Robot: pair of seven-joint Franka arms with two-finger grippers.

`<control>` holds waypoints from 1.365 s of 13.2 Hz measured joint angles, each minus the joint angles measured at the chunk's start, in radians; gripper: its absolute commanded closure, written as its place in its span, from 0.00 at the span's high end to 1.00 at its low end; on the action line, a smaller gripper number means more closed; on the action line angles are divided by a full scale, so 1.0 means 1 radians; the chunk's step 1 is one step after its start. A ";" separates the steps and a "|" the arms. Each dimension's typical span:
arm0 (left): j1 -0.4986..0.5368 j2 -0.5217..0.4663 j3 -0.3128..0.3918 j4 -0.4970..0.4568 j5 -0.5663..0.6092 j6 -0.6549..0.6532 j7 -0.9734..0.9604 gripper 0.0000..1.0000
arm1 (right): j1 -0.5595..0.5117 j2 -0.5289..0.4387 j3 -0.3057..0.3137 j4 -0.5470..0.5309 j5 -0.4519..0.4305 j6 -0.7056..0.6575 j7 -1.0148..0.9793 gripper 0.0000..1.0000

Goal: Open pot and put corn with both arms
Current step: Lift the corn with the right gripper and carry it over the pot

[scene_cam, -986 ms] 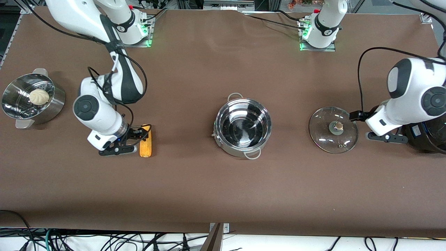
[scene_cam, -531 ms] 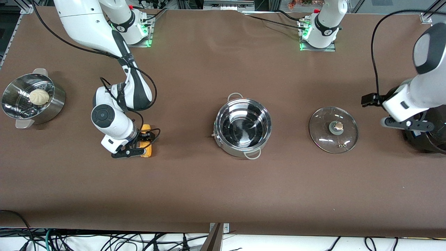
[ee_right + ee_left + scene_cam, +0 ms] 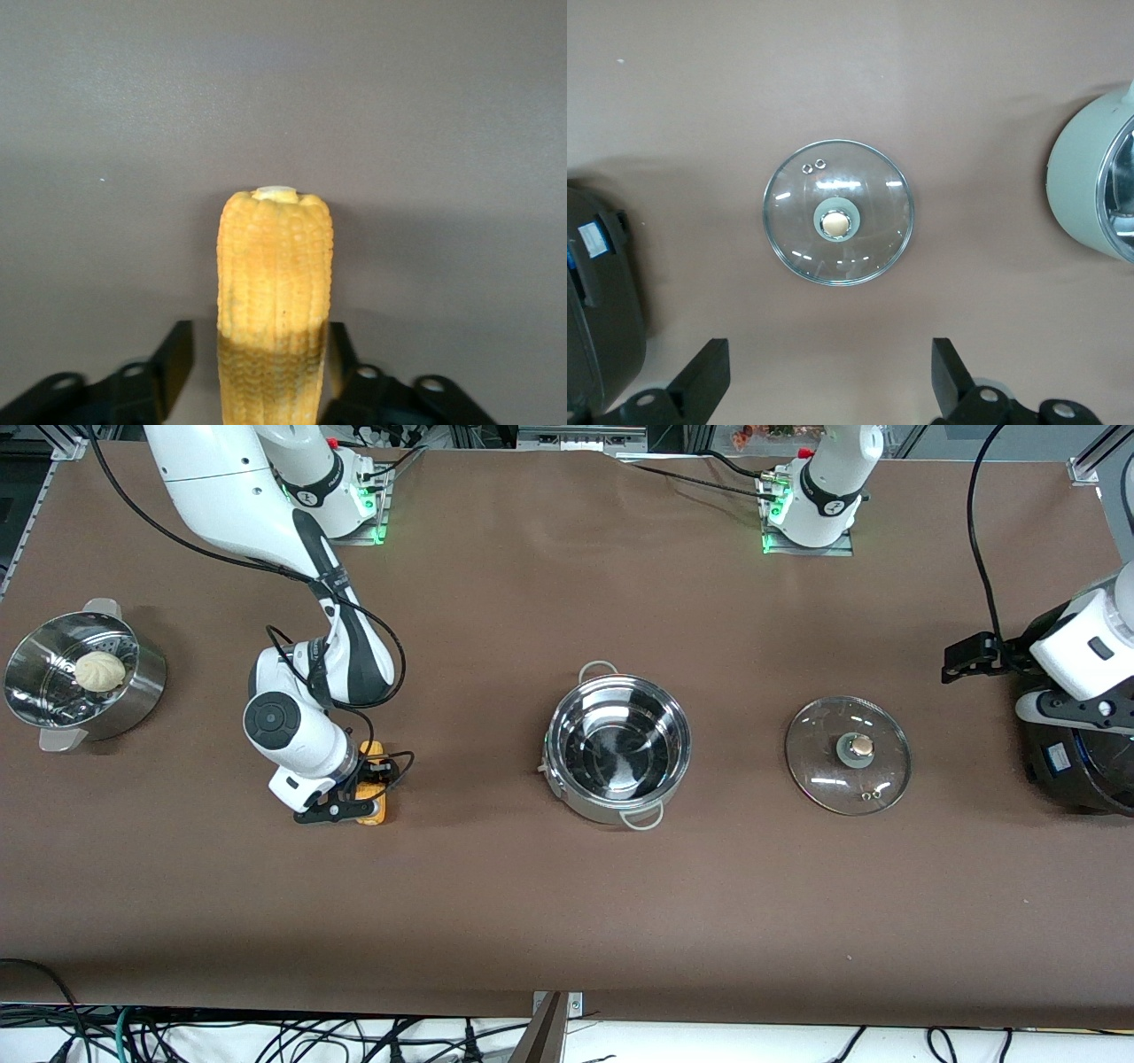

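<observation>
My right gripper (image 3: 368, 797) is down at the table toward the right arm's end, straddling the corn (image 3: 275, 292). The cob lies flat on the brown table (image 3: 567, 921), well apart from the pot (image 3: 617, 747), with one finger on each side of it. In the right wrist view the fingers (image 3: 173, 363) sit close against the cob's flanks, but I cannot tell whether they are pressing it yet, so I do not call it held.

The pot stands open in the middle of the table, empty, its rim clear. Its glass lid (image 3: 837, 212) lies flat on the table beside it, toward the left arm's end. My left gripper (image 3: 830, 390) hangs in the air with its fingers spread wide and nothing between them, over the table between the lid and the black cooker (image 3: 1076, 766); that arm waits.

So opening looks done, and the step in hand is taking the corn. Next I judge I need a firm squeeze across the cob, a straight lift, then a carry over the pot's mouth and a low release.
</observation>
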 measured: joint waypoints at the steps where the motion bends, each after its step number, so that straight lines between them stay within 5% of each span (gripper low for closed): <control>1: -0.040 -0.013 0.046 0.000 -0.006 0.001 -0.004 1.00 | 0.000 0.000 0.000 -0.001 0.000 0.000 0.000 0.61; 3: -0.148 -0.031 0.147 -0.007 -0.016 0.040 -0.034 1.00 | 0.000 0.001 0.000 -0.002 0.000 0.000 0.000 0.51; 6: -0.211 -0.099 0.195 -0.105 -0.034 0.124 -0.064 1.00 | -0.001 0.003 0.000 -0.002 0.001 0.001 0.000 0.30; 10: -0.267 -0.185 0.256 -0.188 -0.060 0.141 -0.102 1.00 | 0.000 0.000 0.002 0.033 0.001 -0.035 0.000 0.30; 14: -0.274 -0.192 0.274 -0.197 -0.060 0.143 -0.097 1.00 | 0.001 -0.007 0.003 0.256 0.001 -0.287 -0.001 0.31; 18: -0.257 -0.192 0.246 -0.199 -0.060 0.143 -0.097 1.00 | 0.065 -0.006 0.011 0.356 0.002 -0.398 0.067 0.31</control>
